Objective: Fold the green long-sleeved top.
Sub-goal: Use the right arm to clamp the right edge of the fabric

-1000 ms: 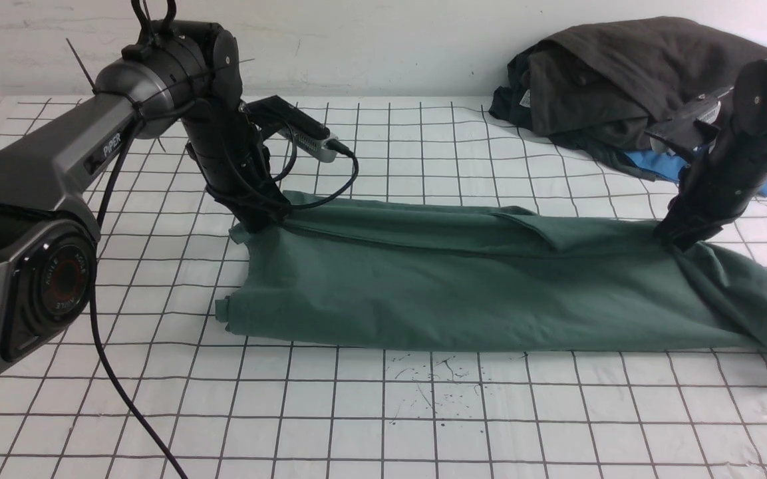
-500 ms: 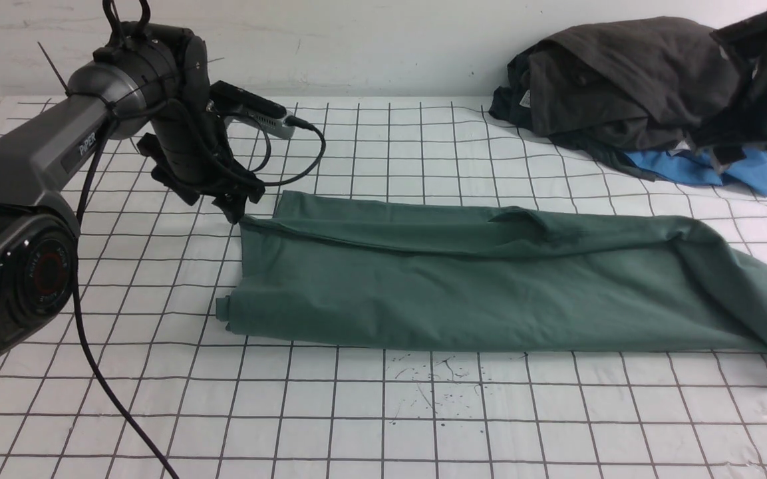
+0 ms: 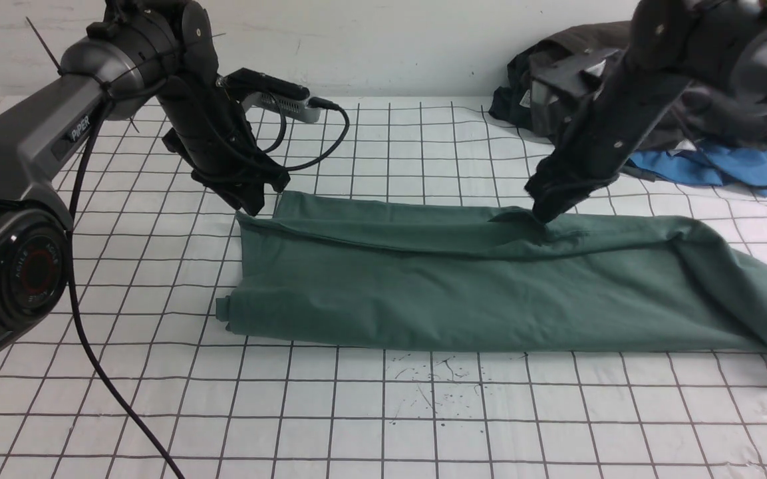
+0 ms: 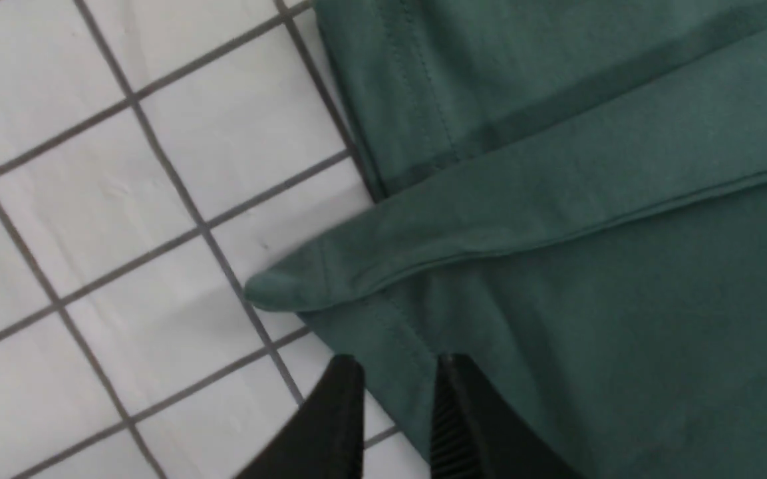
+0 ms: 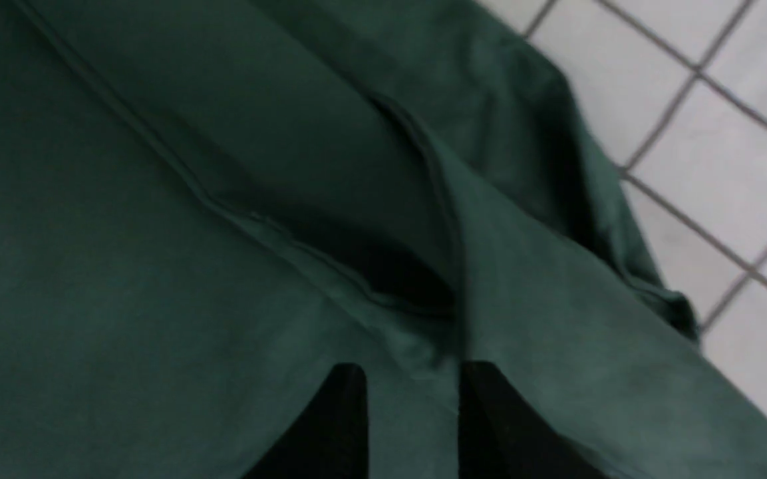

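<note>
The green long-sleeved top [image 3: 463,293] lies across the middle of the gridded table, folded into a long flat band with a looser end at the right. My left gripper [image 3: 250,207] hangs just over its far left corner. In the left wrist view its jaws [image 4: 396,362] stand a narrow gap apart, with the top's edge [image 4: 589,233] and bare table showing between them, nothing pinched. My right gripper [image 3: 541,218] points down at a raised flap on the band's far edge near the middle. Its jaws [image 5: 413,369] are slightly apart over the green cloth [image 5: 124,266].
A dark brown-black garment [image 3: 516,106] is heaped at the back right, with a bright blue garment [image 3: 722,166] poking out beneath it. The left arm's black cable [image 3: 110,392] trails over the near left table. Small ink specks [image 3: 436,379] mark the cloth in front of the top.
Both grippers let go of the top's far corners and lifted away. The right arm swung left to the band's middle; the left gripper returned over the left corner. The top settled flat.
</note>
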You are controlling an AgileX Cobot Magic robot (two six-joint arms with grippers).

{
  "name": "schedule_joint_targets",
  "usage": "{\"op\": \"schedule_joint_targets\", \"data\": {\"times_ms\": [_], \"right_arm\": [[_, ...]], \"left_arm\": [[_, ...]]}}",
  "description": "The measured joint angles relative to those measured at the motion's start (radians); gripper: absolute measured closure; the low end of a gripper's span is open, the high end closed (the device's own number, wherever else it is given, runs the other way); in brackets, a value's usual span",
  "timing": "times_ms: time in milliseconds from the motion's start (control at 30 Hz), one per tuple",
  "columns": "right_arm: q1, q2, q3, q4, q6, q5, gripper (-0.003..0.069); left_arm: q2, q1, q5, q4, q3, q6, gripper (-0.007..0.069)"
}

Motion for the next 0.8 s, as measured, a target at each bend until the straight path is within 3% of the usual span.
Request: {"op": "schedule_joint_targets", "data": {"times_ms": [133, 433, 567, 800], "right_arm": [[0.026, 0.067, 0.000, -0.028, -0.004, 0.000, 0.0559], [0.030, 0.113, -0.003, -0.105, 0.044, -0.004, 0.0615], [0.031, 0.113, -0.003, -0.168, 0.132, -0.055, 0.0615], [0.031, 0.120, -0.003, -0.381, 0.425, -0.293, 0.0615]], "left_arm": [[0.000, 0.000, 0.000, -0.005, 0.000, 0.021, 0.0616], [0.000, 0.000, 0.000, -0.015, 0.000, 0.033, 0.0632], [0.000, 0.000, 0.000, -0.024, 0.000, 0.034, 0.0632], [0.000, 0.000, 0.000, -0.024, 0.000, 0.036, 0.0632]]}}
